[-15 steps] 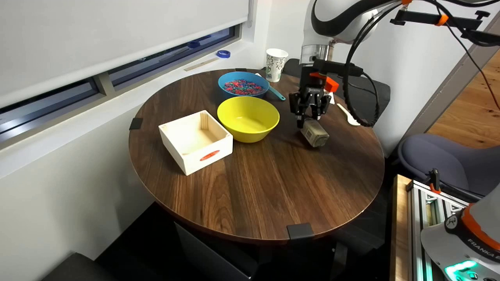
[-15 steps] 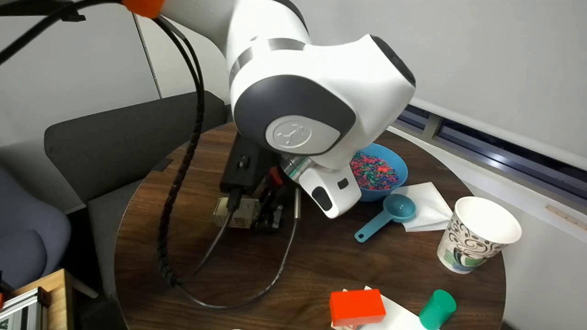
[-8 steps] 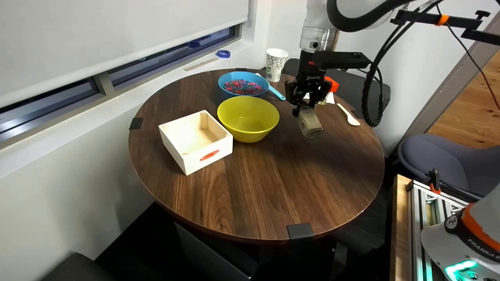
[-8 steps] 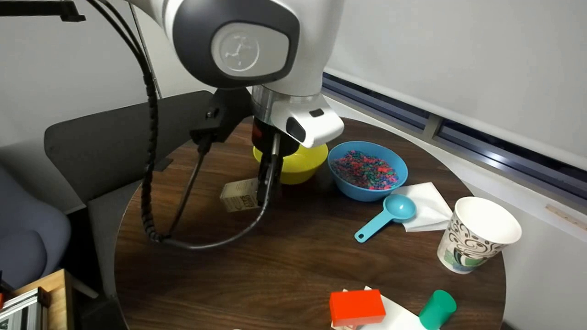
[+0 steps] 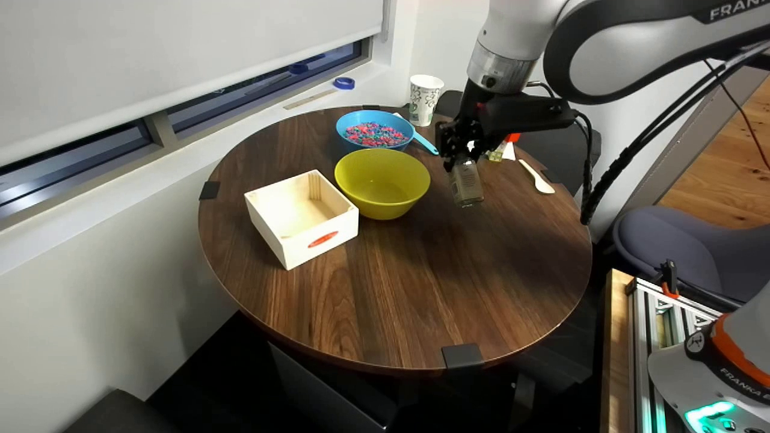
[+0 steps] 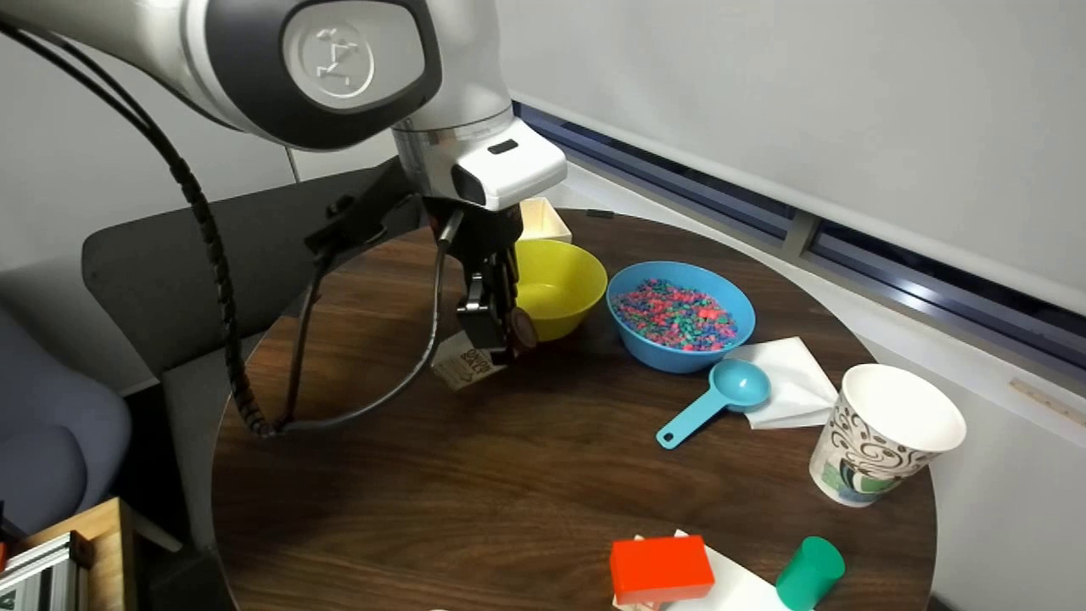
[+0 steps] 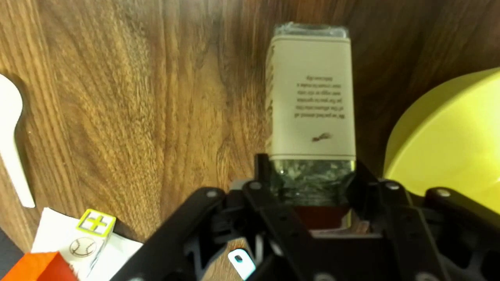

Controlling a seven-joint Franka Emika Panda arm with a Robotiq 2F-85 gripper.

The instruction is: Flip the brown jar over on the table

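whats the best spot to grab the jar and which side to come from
Probably the bare glass beside the cap, from the cap end, jaws on opposite sides, as the gripper has it. The jar looks square-sided, so its flat faces should sit well, leaving most of its length clear for turning.

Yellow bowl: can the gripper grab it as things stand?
Probably not: the gripper is closed on the jar, which likely must be set down first. The yellow bowl itself looks near, its rim uncovered.
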